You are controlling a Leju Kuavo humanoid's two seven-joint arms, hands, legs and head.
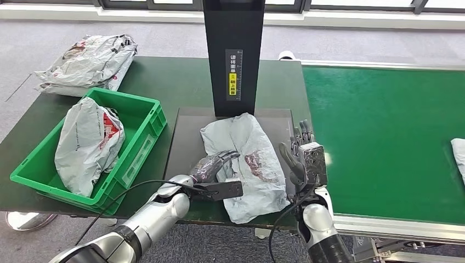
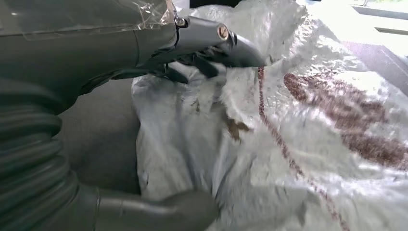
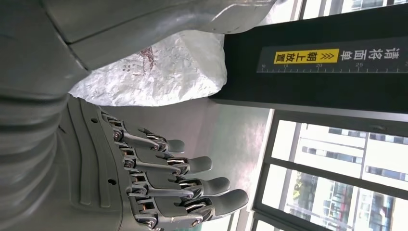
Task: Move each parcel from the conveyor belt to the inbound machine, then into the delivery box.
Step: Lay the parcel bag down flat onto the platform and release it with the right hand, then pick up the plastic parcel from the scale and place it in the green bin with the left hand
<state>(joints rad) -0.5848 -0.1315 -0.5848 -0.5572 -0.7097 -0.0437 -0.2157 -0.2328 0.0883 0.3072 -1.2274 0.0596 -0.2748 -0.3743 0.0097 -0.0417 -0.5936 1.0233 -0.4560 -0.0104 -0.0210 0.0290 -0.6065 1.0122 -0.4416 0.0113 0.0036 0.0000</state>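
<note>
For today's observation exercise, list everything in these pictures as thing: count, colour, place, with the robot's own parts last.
Parcels: five, grey-white plastic bags; one on the machine plate, one in the crate, two on the table's far left corner, one at the belt's right edge.
Crate: one, green, table left.
Inbound machine: one, black column.
Conveyor belt: one, green, right.
Table: one, dark green.
Left hand: fingers on the plate parcel.
Right hand: open, beside that parcel.

Left hand [image 1: 215, 163] apparently curled in a grasp, arm reaching forward; right hand [image 1: 305, 155] upright, fingers [image 3: 192, 164] spread.
</note>
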